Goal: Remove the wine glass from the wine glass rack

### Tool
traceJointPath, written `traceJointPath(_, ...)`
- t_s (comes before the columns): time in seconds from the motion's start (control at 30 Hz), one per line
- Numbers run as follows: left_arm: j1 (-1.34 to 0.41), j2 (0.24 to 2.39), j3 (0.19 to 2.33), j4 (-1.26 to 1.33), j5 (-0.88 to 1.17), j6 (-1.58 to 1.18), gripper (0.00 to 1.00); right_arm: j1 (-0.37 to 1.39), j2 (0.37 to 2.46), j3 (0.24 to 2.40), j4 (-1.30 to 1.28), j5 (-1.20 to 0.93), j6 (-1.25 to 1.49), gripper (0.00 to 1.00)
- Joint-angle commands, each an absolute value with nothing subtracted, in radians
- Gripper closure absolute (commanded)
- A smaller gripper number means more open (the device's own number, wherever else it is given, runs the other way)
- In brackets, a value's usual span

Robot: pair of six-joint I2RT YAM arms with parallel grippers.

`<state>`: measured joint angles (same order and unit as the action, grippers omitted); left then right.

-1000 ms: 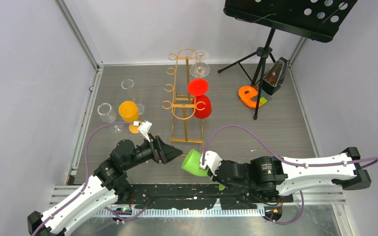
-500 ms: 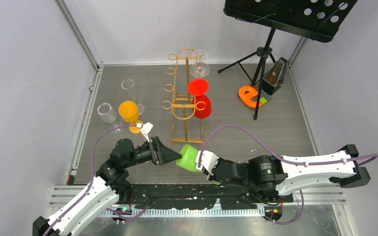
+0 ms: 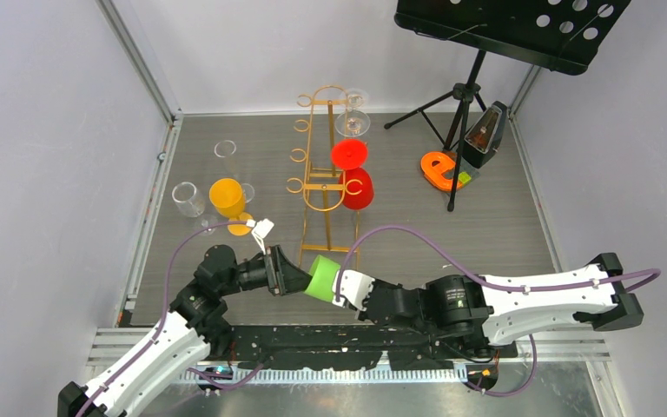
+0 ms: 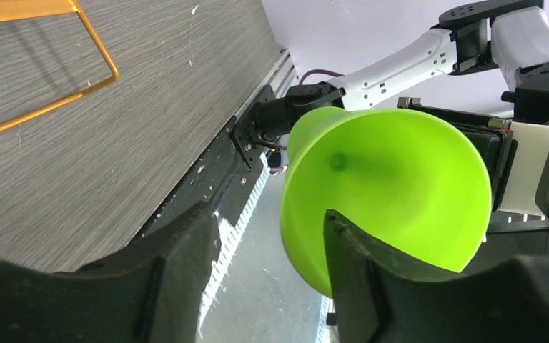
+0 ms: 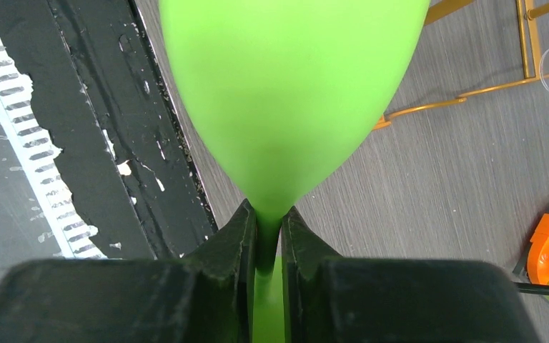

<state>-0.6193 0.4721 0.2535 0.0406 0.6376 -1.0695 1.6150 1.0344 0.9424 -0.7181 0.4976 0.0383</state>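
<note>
A green wine glass point(image 3: 321, 278) lies level in the air near the table's front, off the gold wire rack point(image 3: 326, 165). My right gripper point(image 3: 352, 289) is shut on its stem, seen clearly in the right wrist view point(image 5: 268, 214) below the bowl point(image 5: 293, 93). My left gripper point(image 3: 300, 280) is open at the bowl's mouth. In the left wrist view point(image 4: 268, 214) the bowl's point(image 4: 393, 171) rim edge sits between my fingers, one finger in front of the opening. A red glass point(image 3: 348, 155) and a clear one point(image 3: 353, 117) hang on the rack.
An orange glass point(image 3: 227, 196) and two clear glasses point(image 3: 188, 199) stand left of the rack. A black music stand point(image 3: 512, 30), a metronome point(image 3: 486, 135) and an orange object point(image 3: 441, 170) are at the back right. The rack's base wire point(image 4: 78, 93) lies close ahead.
My right arm has carried the green glass leftward to my left gripper. The bowl's mouth now meets the left fingers, which were apart from it before.
</note>
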Motion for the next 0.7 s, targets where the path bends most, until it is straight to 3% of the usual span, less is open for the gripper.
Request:
traceJointPath(0.0,-0.614,0.468,0.256,0.073,0.693,-1.067,0.49,1.621,1.05,1.0,-0.671,0.53,0.016,0.94)
traceJointPath(0.4,-0.615,0.441,0.266,0.03,0.702,-1.067,0.99,1.621,1.088,1.002,-0.663,0.557,0.016,0.94)
traceJointPath(0.5,-0.614,0.437,0.28,0.015,0.698,-1.063,1.0,1.62,1.089,1.002,-0.669,0.574,0.027,0.9)
traceJointPath(0.63,-0.615,0.418,0.336,-0.087,0.661,-1.015,1.0,1.62,1.079,0.998,-0.674,0.583,0.04,0.77)
traceJointPath(0.67,-0.615,0.412,0.355,-0.129,0.646,-0.996,1.0,1.621,1.076,0.997,-0.675,0.585,0.046,0.69)
